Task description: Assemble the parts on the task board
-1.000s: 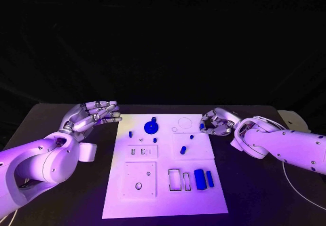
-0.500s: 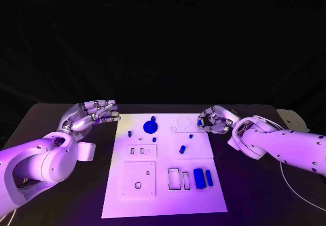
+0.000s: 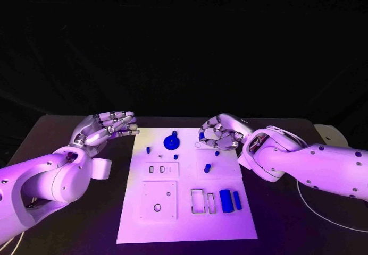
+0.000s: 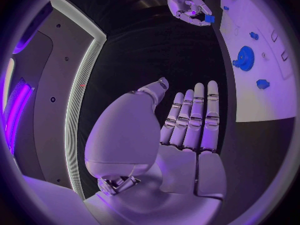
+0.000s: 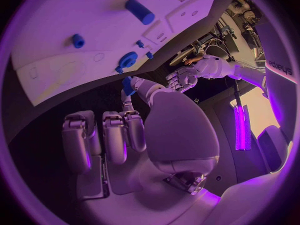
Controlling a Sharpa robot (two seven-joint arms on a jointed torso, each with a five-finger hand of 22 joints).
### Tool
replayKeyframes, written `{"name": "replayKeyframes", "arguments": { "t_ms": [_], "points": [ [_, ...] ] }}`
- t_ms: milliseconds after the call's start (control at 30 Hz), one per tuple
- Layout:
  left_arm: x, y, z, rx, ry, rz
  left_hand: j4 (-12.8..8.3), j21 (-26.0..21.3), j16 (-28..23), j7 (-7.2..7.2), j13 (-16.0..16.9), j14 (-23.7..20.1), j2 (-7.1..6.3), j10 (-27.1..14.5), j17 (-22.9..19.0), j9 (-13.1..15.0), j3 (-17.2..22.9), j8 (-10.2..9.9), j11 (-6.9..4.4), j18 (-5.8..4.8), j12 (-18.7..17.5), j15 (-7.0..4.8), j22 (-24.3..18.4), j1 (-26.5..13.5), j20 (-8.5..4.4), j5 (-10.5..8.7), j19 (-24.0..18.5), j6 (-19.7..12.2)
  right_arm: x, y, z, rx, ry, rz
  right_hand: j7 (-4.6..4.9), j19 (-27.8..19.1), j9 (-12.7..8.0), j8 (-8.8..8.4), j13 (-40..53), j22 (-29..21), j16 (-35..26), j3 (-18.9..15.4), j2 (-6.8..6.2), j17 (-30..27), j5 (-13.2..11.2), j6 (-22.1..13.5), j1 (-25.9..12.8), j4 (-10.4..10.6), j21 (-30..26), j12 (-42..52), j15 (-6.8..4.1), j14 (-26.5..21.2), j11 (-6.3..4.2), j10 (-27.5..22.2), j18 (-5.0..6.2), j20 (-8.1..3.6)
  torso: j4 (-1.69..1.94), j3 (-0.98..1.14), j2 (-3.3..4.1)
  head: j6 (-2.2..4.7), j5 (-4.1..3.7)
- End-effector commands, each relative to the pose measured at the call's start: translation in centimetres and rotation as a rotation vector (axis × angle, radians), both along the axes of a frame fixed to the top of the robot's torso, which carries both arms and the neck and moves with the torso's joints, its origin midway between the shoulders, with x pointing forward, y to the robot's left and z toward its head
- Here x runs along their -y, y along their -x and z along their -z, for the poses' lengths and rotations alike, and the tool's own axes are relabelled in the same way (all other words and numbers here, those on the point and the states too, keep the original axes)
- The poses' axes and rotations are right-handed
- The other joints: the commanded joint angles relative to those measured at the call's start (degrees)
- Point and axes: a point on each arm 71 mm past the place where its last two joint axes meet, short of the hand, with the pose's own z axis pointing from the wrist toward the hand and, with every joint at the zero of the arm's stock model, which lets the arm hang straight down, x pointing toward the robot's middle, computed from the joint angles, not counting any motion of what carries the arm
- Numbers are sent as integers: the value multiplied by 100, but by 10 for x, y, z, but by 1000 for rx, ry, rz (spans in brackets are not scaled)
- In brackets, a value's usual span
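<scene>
White rectangular task board [image 3: 184, 223], with small blue plastic part [image 4: 209, 18] pinched in the right hand [image 3: 218, 134], which has moved inward over the board's far edge, suggesting imminent insertion; left hand [image 3: 107, 127] hovers empty, fingers loosely spread, beside the board.

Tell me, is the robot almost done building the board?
Not yet. Already standing on the task board: a blue gear and two blue blocks. The right hand pinches a small blue part above the board. The left hand holds nothing. Still waiting: the empty slots.
</scene>
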Motion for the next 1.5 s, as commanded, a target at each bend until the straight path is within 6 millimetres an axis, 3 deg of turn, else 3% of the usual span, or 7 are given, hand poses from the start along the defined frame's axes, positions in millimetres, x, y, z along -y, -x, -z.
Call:
{"name": "replayKeyframes", "arguments": {
  "t_ms": [33,133,267,433,600,1100,1500],
  "points": [
    [5,-1,-1,6,11,23,-27,-23,-31,148,6,0,-6,12,9,-5,4,-12,13,80,-22,21,-6,-38,11,12,37,-35,-24,5,-1,31,63,-9,-38,609,514,393,951,1507,19,77,20,1508,20,-10,-60,124,26,-34,-45,587,-46,118,-82,-37,38,-14,-26,-31,59],
    [8,-1,0,5,12,27,-27,-23,-31,148,6,0,-6,12,9,-5,4,-12,13,80,-22,21,-6,-38,11,12,37,-35,-44,8,0,36,66,-44,-37,609,522,399,950,1507,19,77,11,1508,49,-23,-80,134,26,-37,-46,587,-46,116,-82,-38,42,-21,-26,-23,80],
    [12,-2,0,4,14,34,-27,-23,-31,148,6,0,-6,12,9,-5,4,-12,13,80,-22,21,-6,-38,11,12,37,-35,-67,12,7,43,80,-86,-39,609,531,408,949,1507,19,84,3,1508,87,-33,-92,135,26,-40,-47,587,-48,114,-82,-40,56,-39,-36,-74,68],
    [15,-1,0,2,16,42,-27,-23,-31,148,6,0,-6,12,9,-5,4,-12,13,80,-22,21,-6,-38,11,12,37,-35,-85,15,19,28,112,-118,-41,609,547,423,943,1507,19,75,-59,1508,114,-47,-96,106,26,-48,-50,587,-50,108,-82,-42,34,-29,-19,-89,113],
    [15,-1,0,0,16,44,-27,-23,-31,148,6,0,-6,12,9,-5,4,-12,13,80,-22,21,-6,-38,11,12,37,-35,-97,19,31,12,145,-141,-38,609,552,429,940,1507,19,68,-78,1508,116,-49,-110,107,26,-52,-50,587,-49,105,-82,-43,38,-20,-18,-119,155],
    [16,-1,0,-1,17,47,-31,-24,-35,145,7,2,-7,22,16,-4,5,-10,11,80,-24,19,-9,-45,11,12,40,-31,-107,24,55,-24,216,-159,-40,609,566,448,954,1507,19,41,-130,1508,119,-46,-177,133,26,-40,-49,587,-48,117,-82,-44,36,-16,-17,-177,211],
    [16,-2,1,-2,17,48,-32,-26,-39,146,7,2,-7,25,20,-4,5,-11,11,80,-28,20,-11,-51,12,12,40,-31,-109,23,63,-43,235,-154,-44,609,572,460,963,1507,19,22,-166,1508,117,-41,-232,161,26,-32,-51,587,-51,125,-82,-45,39,-17,-13,-163,207]
  ]
}}
